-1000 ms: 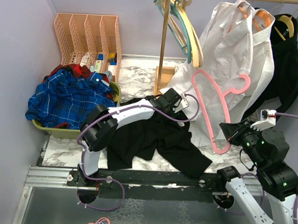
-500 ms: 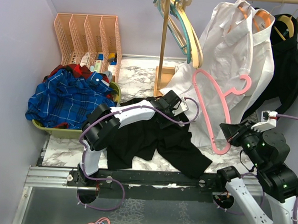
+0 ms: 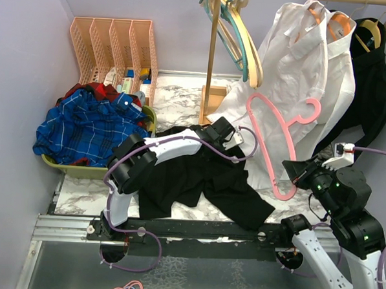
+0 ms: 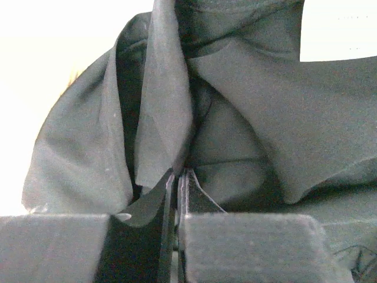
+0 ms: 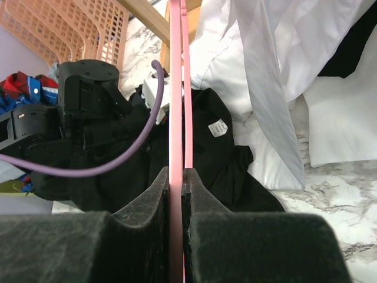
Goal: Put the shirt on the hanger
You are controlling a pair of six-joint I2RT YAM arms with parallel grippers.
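Note:
The black shirt (image 3: 223,185) lies crumpled on the marble table, its white label (image 5: 218,127) showing inside the neck. My left gripper (image 3: 212,140) is down at the shirt's upper edge. In the left wrist view its jaws (image 4: 177,172) are shut on a fold of the shirt (image 4: 247,100). To the right, my right gripper (image 3: 293,181) is shut on the lower end of the pink hanger (image 3: 281,196). It holds the hanger up off the table, hook uppermost, in front of the white shirt. In the right wrist view the hanger (image 5: 175,88) runs straight up from the pads (image 5: 177,171).
A white dress shirt (image 3: 301,66) and a black garment (image 3: 371,89) hang from the rail at the back right. Cream and teal hangers (image 3: 237,37) hang by a wooden post (image 3: 212,55). At the left a basket holds a blue plaid garment (image 3: 90,129), with a peach organiser (image 3: 114,46) behind.
The left jaws have closed on a fold of the shirt near its collar. The right gripper and the pink hanger have shifted slightly left.

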